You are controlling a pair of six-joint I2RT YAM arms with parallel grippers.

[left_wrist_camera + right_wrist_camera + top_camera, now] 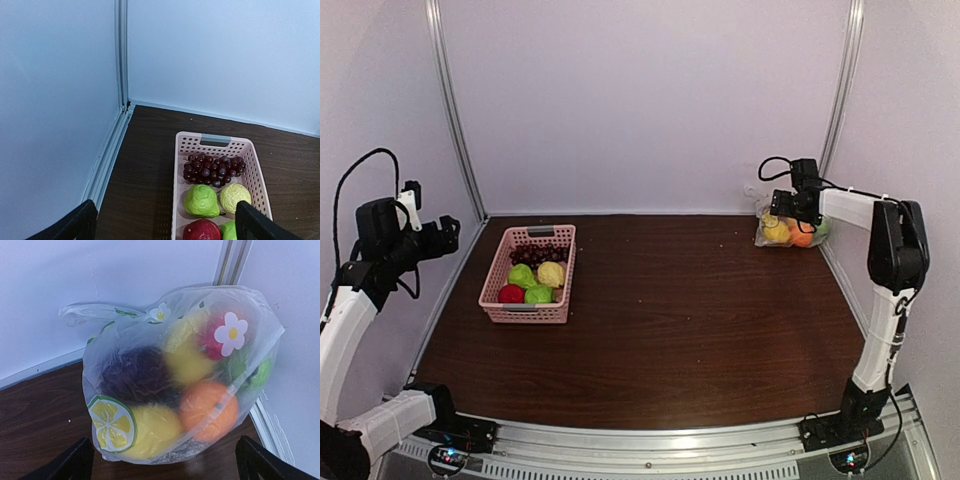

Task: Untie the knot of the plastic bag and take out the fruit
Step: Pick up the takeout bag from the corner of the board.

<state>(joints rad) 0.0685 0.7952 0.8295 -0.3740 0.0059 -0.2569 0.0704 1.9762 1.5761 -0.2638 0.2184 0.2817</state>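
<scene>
Clear plastic bag [180, 375] of fruit [207, 410] sat in the far right corner of the table [700, 330], just ahead of the right claw [162, 465], whose jaws stood wide and empty. Its knot [155, 314] seemed to be the twisted film at the top, trailing left. The left claw [165, 222], also released, hung well apart, near the basket [215, 140] by the left edge.

A robotics lab test booth: plain white panels [650, 100] in aluminium posts [455, 110] enclose a dark tabletop [700, 330], robot arms [885, 320] bolted along the six o'clock rail [670, 442].
</scene>
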